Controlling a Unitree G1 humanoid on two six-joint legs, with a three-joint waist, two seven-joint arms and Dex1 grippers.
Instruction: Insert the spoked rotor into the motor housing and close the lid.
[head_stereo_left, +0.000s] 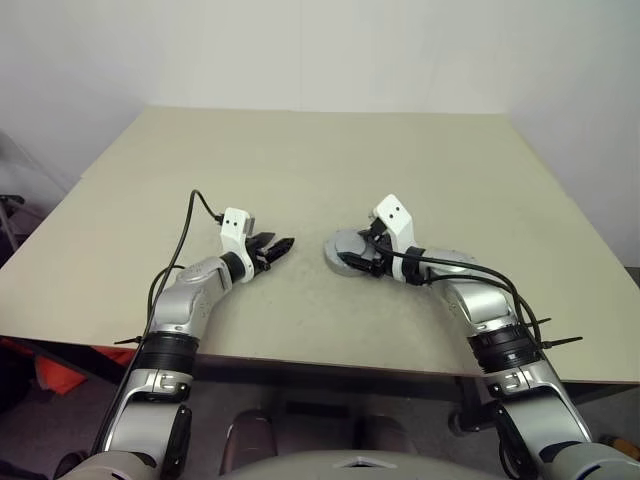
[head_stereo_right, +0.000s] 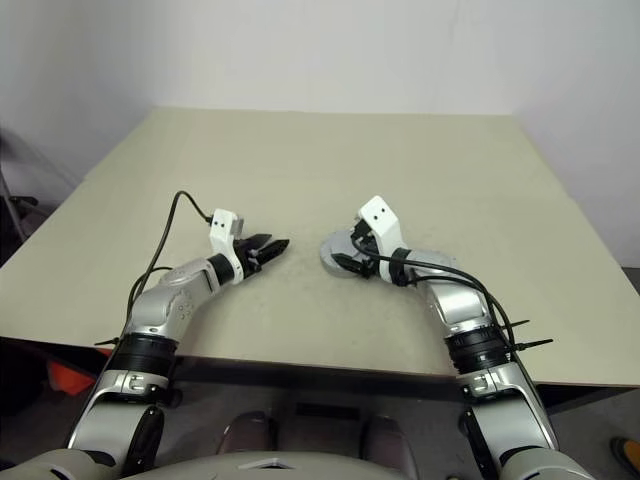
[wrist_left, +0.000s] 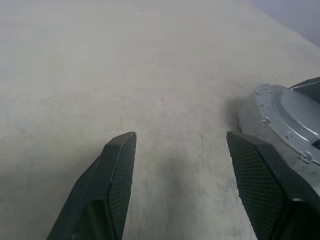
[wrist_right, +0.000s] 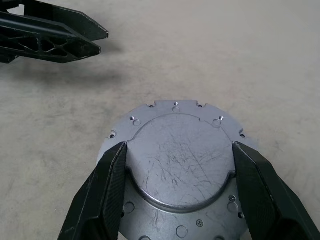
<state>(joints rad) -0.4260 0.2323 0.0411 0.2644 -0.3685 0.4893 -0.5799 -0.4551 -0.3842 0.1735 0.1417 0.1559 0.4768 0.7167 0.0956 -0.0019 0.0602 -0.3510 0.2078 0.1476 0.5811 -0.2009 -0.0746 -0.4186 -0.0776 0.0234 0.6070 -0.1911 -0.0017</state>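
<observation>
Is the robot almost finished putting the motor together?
Nearly, it seems. The lid already sits on the motor housing, and no rotor lies loose on the table. The right gripper straddles the lid; the left gripper hangs open beside. Letting go still looks left.

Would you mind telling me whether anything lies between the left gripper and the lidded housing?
Nothing visible does. Only bare table separates the open left gripper from the lid, which the right gripper straddles.
</observation>
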